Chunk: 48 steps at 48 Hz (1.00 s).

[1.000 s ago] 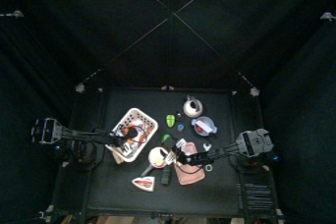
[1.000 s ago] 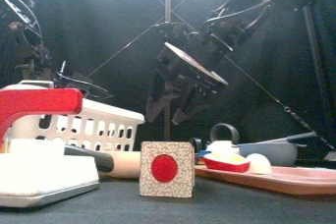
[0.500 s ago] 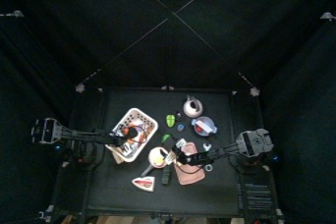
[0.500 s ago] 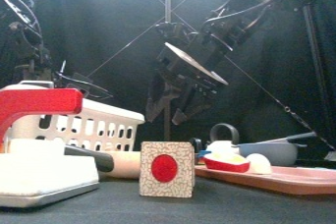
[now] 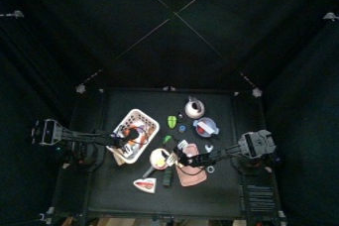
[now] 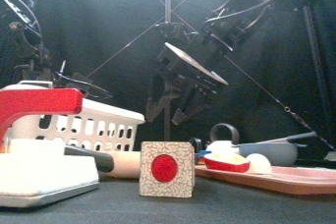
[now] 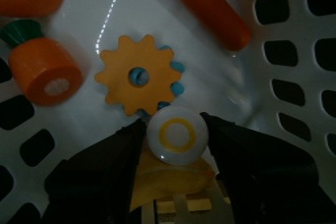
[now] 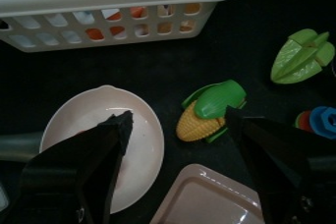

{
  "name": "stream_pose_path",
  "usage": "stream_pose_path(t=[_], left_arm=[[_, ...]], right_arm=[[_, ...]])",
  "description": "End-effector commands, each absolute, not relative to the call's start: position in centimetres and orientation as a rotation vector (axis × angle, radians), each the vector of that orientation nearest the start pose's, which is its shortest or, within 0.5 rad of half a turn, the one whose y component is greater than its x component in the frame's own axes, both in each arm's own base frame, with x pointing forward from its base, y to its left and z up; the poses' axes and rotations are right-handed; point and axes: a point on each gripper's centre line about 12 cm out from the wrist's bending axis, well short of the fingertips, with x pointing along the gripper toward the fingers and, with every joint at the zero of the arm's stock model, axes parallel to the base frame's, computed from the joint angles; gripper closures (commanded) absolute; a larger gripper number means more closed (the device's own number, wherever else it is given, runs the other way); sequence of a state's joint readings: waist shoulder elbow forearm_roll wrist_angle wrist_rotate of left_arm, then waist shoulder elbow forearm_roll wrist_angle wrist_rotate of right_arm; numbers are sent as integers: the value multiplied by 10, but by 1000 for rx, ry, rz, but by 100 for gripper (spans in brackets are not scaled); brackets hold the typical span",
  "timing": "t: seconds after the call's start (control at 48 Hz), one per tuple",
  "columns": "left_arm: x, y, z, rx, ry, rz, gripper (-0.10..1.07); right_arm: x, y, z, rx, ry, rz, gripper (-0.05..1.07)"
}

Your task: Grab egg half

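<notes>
Left gripper [image 7: 175, 141] over the egg half [image 7: 176, 136] in the white basket [image 7: 296, 61]

The egg half lies yolk-face up between the spread jaws, beside an orange gear [image 7: 136, 73]; the right gripper [image 8: 180, 138] hangs open above a corn cob [image 8: 210, 116].
</notes>
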<state>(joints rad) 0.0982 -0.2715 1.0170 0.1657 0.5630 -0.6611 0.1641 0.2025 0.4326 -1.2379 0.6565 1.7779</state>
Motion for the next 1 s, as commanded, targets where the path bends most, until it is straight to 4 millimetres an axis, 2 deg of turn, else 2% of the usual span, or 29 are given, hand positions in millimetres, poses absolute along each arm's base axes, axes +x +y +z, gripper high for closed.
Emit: stream_pose_path(t=[0.0,0.146,0.333,0.646,0.979], left_arm=[[231,34,120,-449,1209,489,25],[230,34,119,-449,1213,492,33],[230,34,122,-447,1210,491,33],[222,33,155,-448,1121,479,33],[216,30,173,-453,1044,455,33]], right_arm=[[431,0,170,250,619,-646,-2],[431,0,170,250,619,-646,-2],[431,0,170,250,621,-647,-2],[431,3,174,251,611,-638,-2],[421,1,182,250,601,-637,-2]])
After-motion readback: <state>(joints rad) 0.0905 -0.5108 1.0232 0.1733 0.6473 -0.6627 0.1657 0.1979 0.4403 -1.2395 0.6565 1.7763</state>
